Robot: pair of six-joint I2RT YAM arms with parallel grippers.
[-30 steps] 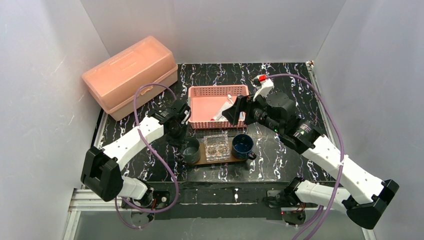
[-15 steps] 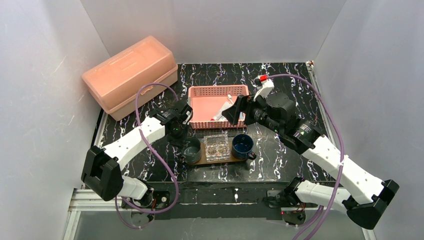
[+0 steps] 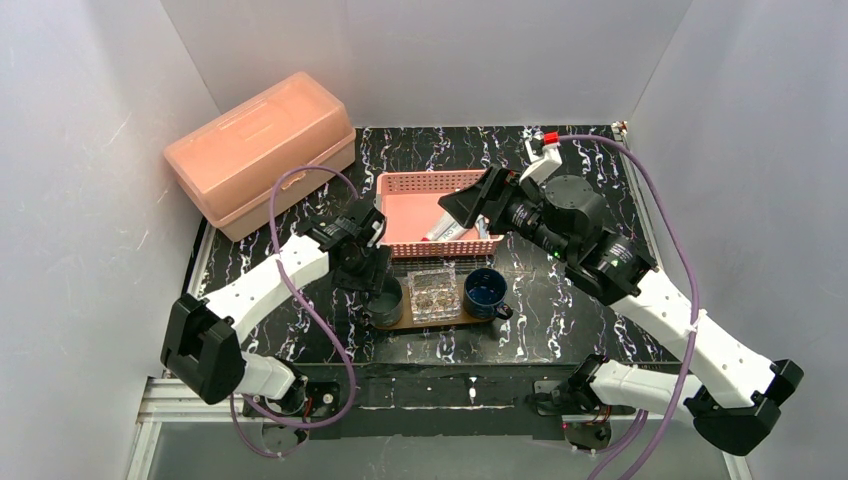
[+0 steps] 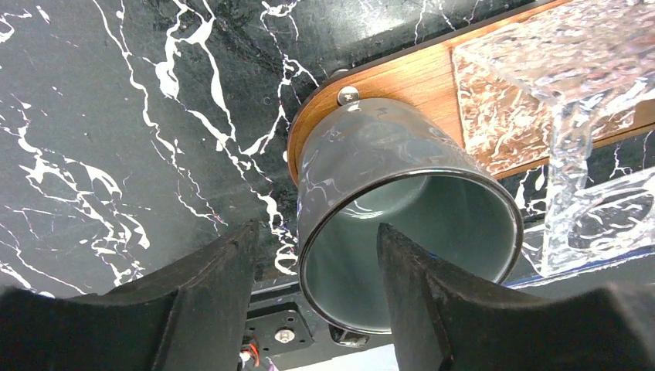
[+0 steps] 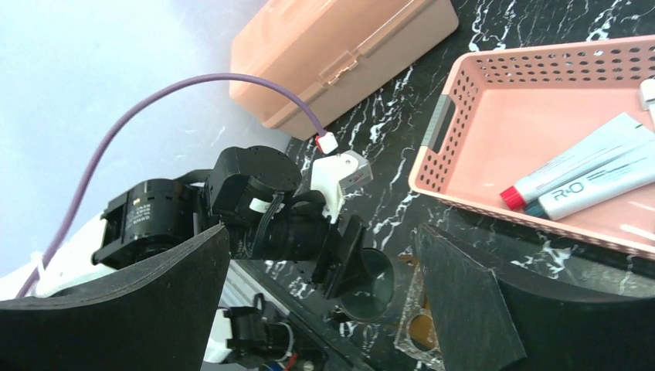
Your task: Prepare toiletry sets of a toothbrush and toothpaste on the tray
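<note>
The left pincer is opening, empty, over the cup on the tray by the counter's near edge. The right pincer, wide open, is rising above the tubes still in the basket.

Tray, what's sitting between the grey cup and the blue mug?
A clear square plastic box, between the grey cup and the blue mug on the wooden tray; the top view shows it.

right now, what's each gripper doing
left gripper: open, nothing gripped, by the grey cup
right gripper: open wide, empty, over the pink basket
</note>
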